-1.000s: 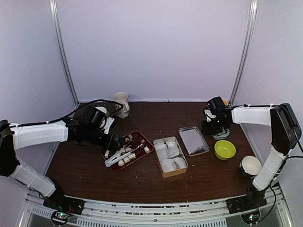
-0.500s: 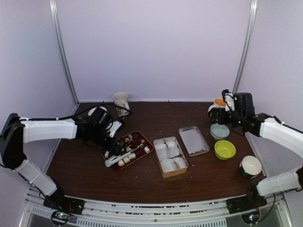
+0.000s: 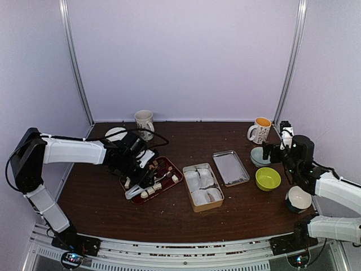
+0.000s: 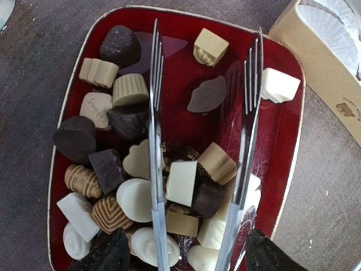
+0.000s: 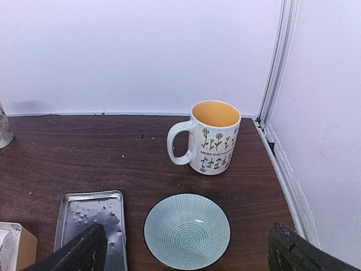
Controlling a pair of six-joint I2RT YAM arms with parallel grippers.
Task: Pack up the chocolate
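Right gripper [image 5: 186,237] swung back near one blue bowl [image 5: 169,214] and one flowered mug [image 5: 215,138], fingers spread, empty. Left gripper [image 4: 185,243] shifted over one red tray [image 4: 175,45], spread astride one tongs [image 4: 155,113]. I count roughly two dozen chocolates [image 4: 132,199] there.

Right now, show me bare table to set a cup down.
Bare: the back strip between white mug and orange mug; the near strip in front of red tray and box. Crowded: right side, around the green bowl.

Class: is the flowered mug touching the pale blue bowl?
Apart. The right wrist view shows bare brown table between the flowered mug and the pale blue bowl.
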